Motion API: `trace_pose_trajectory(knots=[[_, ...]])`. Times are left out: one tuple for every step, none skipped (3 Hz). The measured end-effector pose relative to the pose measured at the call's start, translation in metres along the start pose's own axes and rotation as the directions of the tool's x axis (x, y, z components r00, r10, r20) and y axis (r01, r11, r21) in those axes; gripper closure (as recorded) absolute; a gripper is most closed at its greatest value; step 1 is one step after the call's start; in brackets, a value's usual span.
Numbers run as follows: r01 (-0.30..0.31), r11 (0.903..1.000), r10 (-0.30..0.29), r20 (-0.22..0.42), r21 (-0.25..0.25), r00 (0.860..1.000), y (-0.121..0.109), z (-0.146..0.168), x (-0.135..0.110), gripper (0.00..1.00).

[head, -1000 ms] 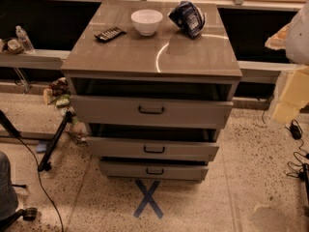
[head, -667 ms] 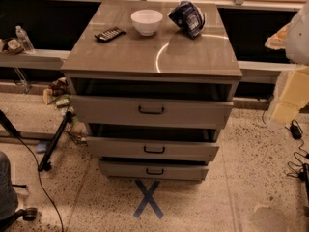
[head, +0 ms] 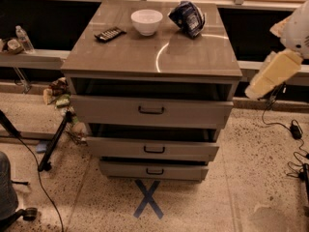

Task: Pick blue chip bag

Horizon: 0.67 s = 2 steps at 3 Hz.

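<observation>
Camera view: we log no change. Gripper (head: 270, 76) parked at right edge, grip state unreadable; blue chip bag (head: 188, 17) untouched.

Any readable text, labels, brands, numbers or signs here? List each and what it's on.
"X": blue tape cross on the floor, in front of the cabinet.
Print on the blue chip bag: too blurred to read.
Buttons on the remote: too small to read.
Label on the water bottle: unreadable.
The pincer, right of the cabinet: no marking visible.
</observation>
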State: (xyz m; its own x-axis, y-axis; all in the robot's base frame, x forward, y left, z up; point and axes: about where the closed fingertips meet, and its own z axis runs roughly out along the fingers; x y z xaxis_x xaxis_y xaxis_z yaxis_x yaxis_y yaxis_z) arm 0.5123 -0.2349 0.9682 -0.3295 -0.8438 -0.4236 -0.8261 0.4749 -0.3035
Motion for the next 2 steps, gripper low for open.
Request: trace_pose_trajectory(knots=[[-0.144,0.9886,0.135,0.151,0.045,0.979,-0.037,0.036,-0.005,0.0],[-0.248,0.964,0.211,0.297,0.095,0.931,-0.075,0.058,-0.015,0.0]])
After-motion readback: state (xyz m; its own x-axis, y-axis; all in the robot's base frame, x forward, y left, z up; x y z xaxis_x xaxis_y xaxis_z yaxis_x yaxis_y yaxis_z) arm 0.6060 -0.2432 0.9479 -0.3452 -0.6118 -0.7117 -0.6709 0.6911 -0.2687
